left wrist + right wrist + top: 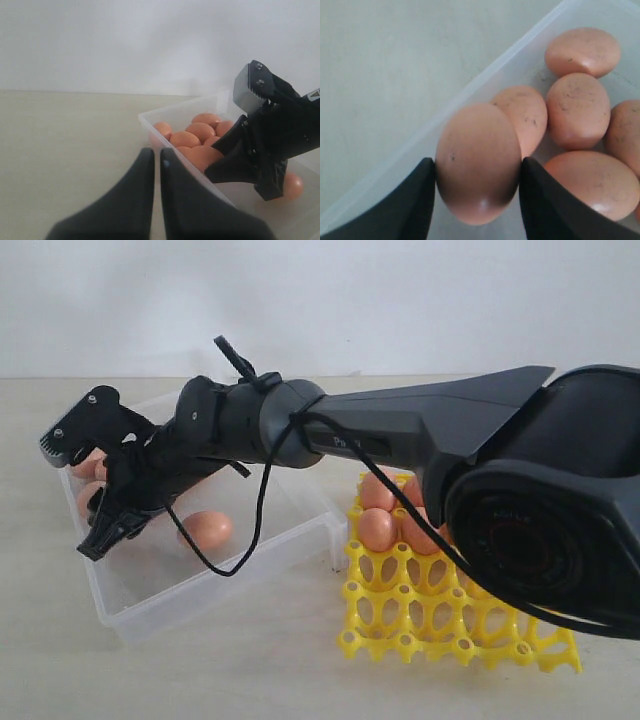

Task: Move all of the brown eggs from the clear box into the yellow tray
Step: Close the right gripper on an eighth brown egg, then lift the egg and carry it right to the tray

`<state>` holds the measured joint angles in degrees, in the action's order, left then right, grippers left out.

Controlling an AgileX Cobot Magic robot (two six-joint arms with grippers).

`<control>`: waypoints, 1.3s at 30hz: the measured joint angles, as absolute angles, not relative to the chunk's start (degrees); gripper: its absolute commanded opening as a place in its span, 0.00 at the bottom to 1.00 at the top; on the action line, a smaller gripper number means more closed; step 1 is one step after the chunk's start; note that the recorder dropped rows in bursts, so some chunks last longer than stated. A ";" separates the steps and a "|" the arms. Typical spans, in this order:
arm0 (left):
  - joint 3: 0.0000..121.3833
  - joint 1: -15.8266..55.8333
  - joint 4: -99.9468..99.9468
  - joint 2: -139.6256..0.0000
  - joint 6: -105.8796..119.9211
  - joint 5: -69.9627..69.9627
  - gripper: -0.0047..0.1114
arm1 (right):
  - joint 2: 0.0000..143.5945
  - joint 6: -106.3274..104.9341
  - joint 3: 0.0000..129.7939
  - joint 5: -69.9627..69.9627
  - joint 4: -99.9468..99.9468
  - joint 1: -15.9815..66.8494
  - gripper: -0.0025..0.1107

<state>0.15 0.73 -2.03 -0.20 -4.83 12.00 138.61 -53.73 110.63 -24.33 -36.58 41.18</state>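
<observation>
Egg (478, 162) pinkish-brown, smooth, faintly speckled

Exterior view: right arm (400, 430) hides most brown eggs (207, 530) in clear box (200, 588), plus right rear of yellow tray (440, 640).

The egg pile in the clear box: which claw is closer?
Right. The right gripper holds one egg just above the pile; the left gripper is held up high, outside the box.

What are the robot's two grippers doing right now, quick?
Left gripper: closed, holding nothing.
Right gripper: closed on a brown egg.
</observation>
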 measured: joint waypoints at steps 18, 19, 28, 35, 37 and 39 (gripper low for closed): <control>0.15 0.73 -2.03 -0.20 -4.83 12.00 0.08 | 127.22 -50.57 94.45 -4.68 -48.17 41.18 0.02; 0.15 0.73 -2.03 -0.20 -4.83 12.00 0.08 | 125.80 -50.72 92.09 -2.47 -48.29 41.18 0.02; 0.15 0.73 -2.03 -0.20 -4.83 12.00 0.08 | 116.68 -35.35 75.40 12.90 -34.46 41.18 0.02; 0.15 0.73 -2.03 -0.20 -4.83 12.00 0.08 | 111.11 -17.60 71.12 17.13 -22.88 42.95 0.02; 0.15 0.73 -2.03 -0.20 -4.83 12.00 0.08 | 108.91 -12.64 69.92 21.20 -20.41 44.19 0.02; 0.15 0.73 -2.03 -0.20 -4.83 12.00 0.08 | 106.07 -5.75 67.97 25.74 -16.29 45.71 0.02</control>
